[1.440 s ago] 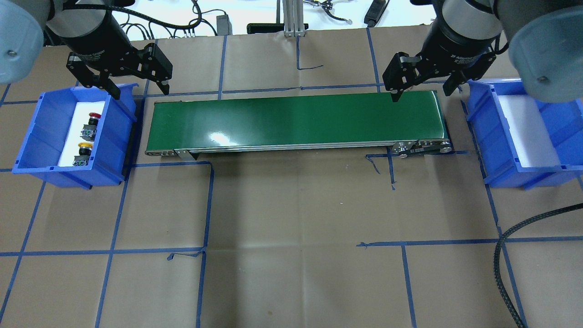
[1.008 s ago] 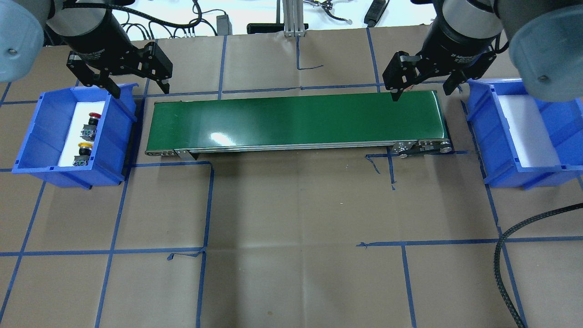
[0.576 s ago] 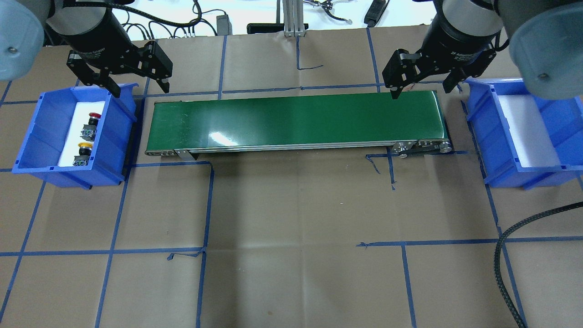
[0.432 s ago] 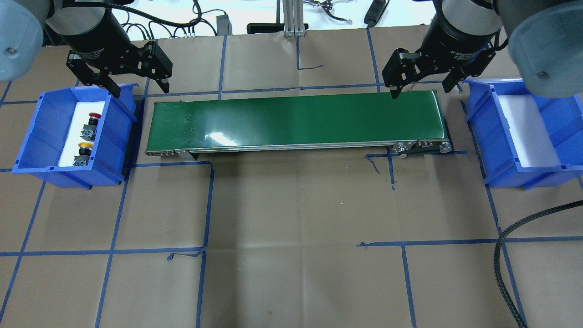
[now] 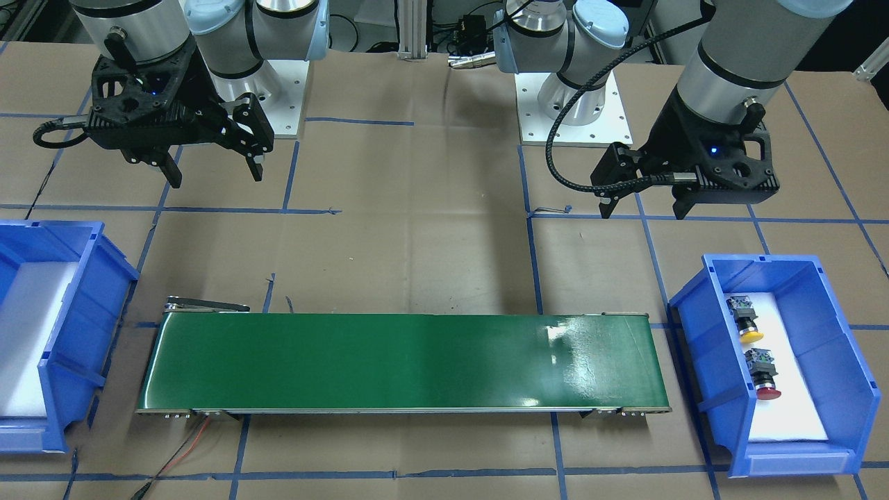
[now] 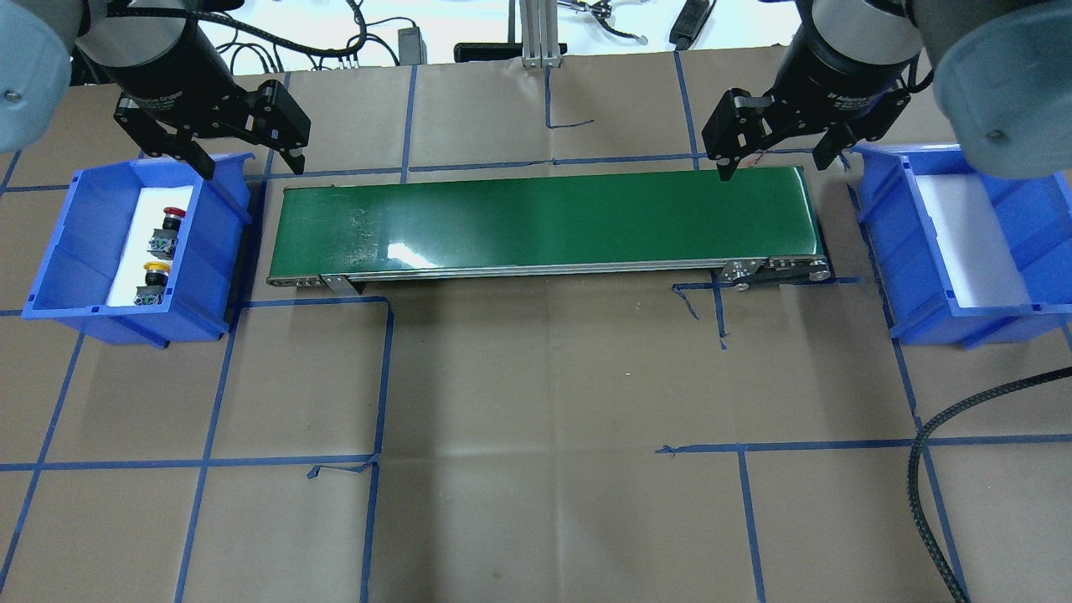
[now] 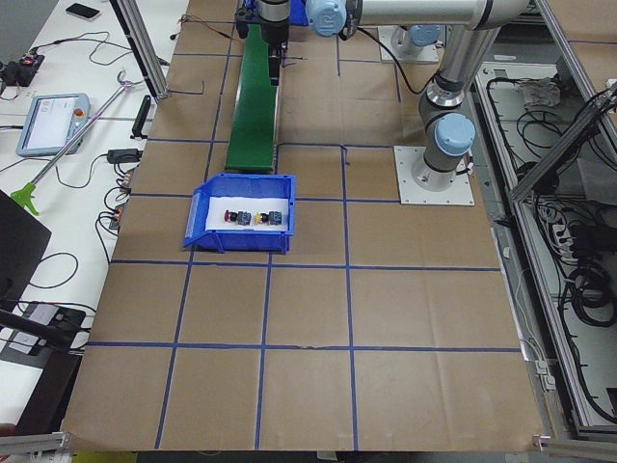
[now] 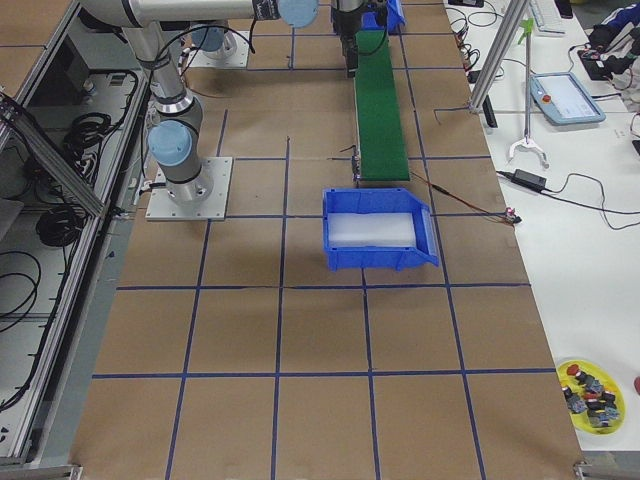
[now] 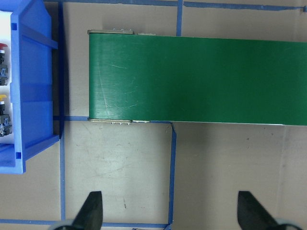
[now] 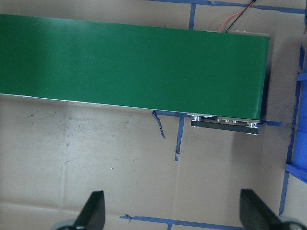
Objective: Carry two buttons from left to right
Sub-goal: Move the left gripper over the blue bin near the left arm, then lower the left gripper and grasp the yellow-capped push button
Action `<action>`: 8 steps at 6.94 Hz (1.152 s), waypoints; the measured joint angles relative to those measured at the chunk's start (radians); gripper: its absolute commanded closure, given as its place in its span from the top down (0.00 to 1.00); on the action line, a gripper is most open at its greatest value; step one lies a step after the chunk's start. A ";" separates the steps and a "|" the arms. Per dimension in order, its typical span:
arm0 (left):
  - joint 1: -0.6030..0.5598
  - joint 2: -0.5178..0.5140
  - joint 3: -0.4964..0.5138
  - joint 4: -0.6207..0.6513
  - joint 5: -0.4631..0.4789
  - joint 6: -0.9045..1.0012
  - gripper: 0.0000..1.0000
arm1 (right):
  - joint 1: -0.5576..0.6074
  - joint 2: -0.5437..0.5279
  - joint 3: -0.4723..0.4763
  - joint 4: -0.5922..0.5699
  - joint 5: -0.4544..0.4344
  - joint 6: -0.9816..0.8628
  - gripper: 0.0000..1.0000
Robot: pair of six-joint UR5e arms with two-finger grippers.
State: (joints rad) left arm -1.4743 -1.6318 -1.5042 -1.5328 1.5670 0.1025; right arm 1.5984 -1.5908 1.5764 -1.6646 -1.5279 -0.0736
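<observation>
The red-capped button (image 6: 167,226) and the yellow-capped button (image 6: 153,280) lie on white foam in the left blue bin (image 6: 50,243). They also show in the front view as the red button (image 5: 764,378) and the yellow button (image 5: 749,326). My left gripper (image 6: 251,167) is open and empty, high above the front edge of the green conveyor belt's left end. My right gripper (image 6: 775,167) is open and empty above the belt's right end. The right blue bin (image 6: 888,243) holds only white foam.
A black braided cable (image 6: 921,469) hangs in the air at the front right. Blue tape lines cross the brown table cover. A yellow dish of spare parts (image 8: 590,385) sits on the side table. Wires and tools lie beyond the table's far edge.
My left gripper has shifted slightly left and away from the belt, still open. My right gripper has barely moved. The buttons have not moved.
</observation>
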 measured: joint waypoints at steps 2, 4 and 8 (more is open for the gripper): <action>0.119 0.009 -0.006 -0.006 0.000 0.109 1.00 | 0.000 0.000 -0.001 -0.001 0.000 0.000 1.00; 0.266 0.000 -0.009 -0.017 0.000 0.239 1.00 | 0.000 0.001 0.000 -0.001 0.000 0.001 1.00; 0.482 -0.111 -0.041 0.098 -0.005 0.425 1.00 | 0.000 0.002 0.001 -0.001 0.000 0.003 1.00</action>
State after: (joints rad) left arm -0.9920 -1.7427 -1.5450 -1.4348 1.5623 0.5274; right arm 1.5984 -1.5892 1.5769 -1.6659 -1.5278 -0.0703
